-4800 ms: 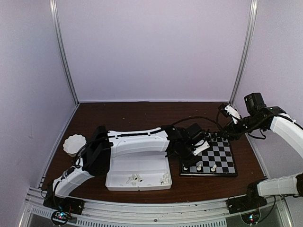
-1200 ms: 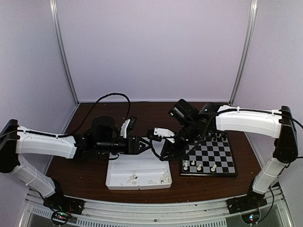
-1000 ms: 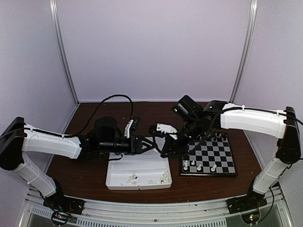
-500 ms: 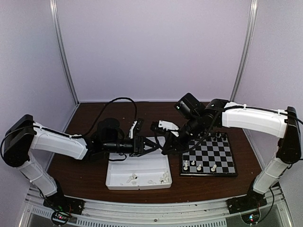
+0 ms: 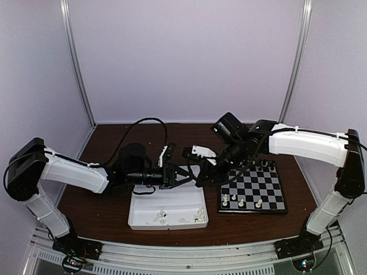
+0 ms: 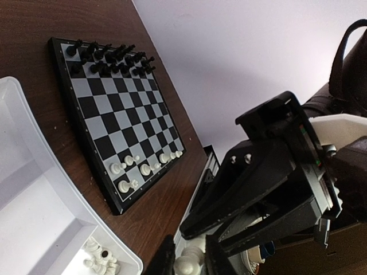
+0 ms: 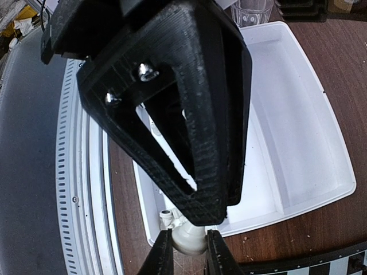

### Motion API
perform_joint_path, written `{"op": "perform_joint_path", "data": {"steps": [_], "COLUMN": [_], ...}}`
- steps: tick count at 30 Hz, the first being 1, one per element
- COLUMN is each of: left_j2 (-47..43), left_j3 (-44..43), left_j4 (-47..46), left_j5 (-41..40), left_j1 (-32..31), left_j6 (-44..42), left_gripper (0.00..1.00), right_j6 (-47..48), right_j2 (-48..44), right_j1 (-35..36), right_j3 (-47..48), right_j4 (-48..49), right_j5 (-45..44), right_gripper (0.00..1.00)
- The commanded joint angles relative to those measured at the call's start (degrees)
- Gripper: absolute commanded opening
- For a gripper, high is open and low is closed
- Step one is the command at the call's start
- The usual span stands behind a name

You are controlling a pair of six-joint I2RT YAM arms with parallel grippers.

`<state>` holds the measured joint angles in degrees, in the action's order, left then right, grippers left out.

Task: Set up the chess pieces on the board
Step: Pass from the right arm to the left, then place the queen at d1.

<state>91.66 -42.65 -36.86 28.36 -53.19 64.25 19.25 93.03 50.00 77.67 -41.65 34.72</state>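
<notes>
Above the white tray (image 5: 166, 224), my two grippers meet tip to tip. My right gripper (image 7: 186, 252) is shut on a white chess piece (image 7: 189, 239). In the left wrist view, my left gripper (image 6: 189, 260) has its jaws closing around that same white piece (image 6: 192, 264), and the right gripper's black fingers (image 6: 246, 195) fill the frame just beyond. From the top camera the left gripper (image 5: 182, 175) and right gripper (image 5: 199, 175) touch; the piece is hidden there. The board (image 5: 252, 212) lies at the right, with black pieces (image 6: 109, 57) along its far rows and a few white pieces (image 6: 143, 169) on its near rows.
More white pieces (image 5: 160, 216) lie loose along the tray's near wall, with others in its near right corner (image 5: 199, 215). The tray's right edge lies next to the board's left rim. Both arms reach over the tray's far half. A metal rail (image 5: 172, 252) runs along the near table edge.
My left arm has moved back left and up to meet the right gripper, and its jaws have narrowed around the white piece. The right gripper has moved left and closed on the piece.
</notes>
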Motion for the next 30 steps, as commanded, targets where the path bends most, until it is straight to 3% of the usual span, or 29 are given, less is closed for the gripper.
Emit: {"op": "perform_joint_path", "data": {"steps": [1, 4, 9, 13, 18, 25, 30], "left_j2": [0.8, 0.8, 0.51, 1.43, 7.16, 22.16, 32.9], "left_j3": [-1.81, -2.22, -6.83, -15.06, -29.17, -51.67, -66.78], "left_j4": [-3.68, -2.82, 6.32, 20.73, 35.73, 54.05, 60.77], "left_j5": [1.04, 0.92, 0.12, -2.45, -6.7, -11.22, -13.08], "left_j1": [0.37, 0.42, 0.13, -1.56, -5.89, -12.59, -15.58], "left_j6": [-0.43, -1.18, -7.66, -18.58, -31.42, -45.64, -51.55], "left_gripper": [0.15, 0.09, 0.07, 0.07, 0.07, 0.07, 0.07], "right_j6": [-0.41, -0.19, 2.46, 3.43, 2.29, 0.06, -0.53], "right_j2": [-0.64, -0.66, -4.38, -10.26, -17.77, -25.89, -27.32], "right_j1": [-0.25, -0.25, -3.47, -15.2, -30.21, -45.76, -54.37], "right_j3": [-0.41, -0.39, -1.09, -3.95, -10.44, -21.45, -21.7], "right_j4": [1.29, 0.91, -4.22, -7.34, -6.59, 0.28, 0.32], "right_j5": [0.12, -0.36, -0.53, 4.48, 6.71, 5.47, 3.07], "right_gripper": [0.12, 0.14, 0.32, 0.4, 0.42, 0.44, 0.44]}}
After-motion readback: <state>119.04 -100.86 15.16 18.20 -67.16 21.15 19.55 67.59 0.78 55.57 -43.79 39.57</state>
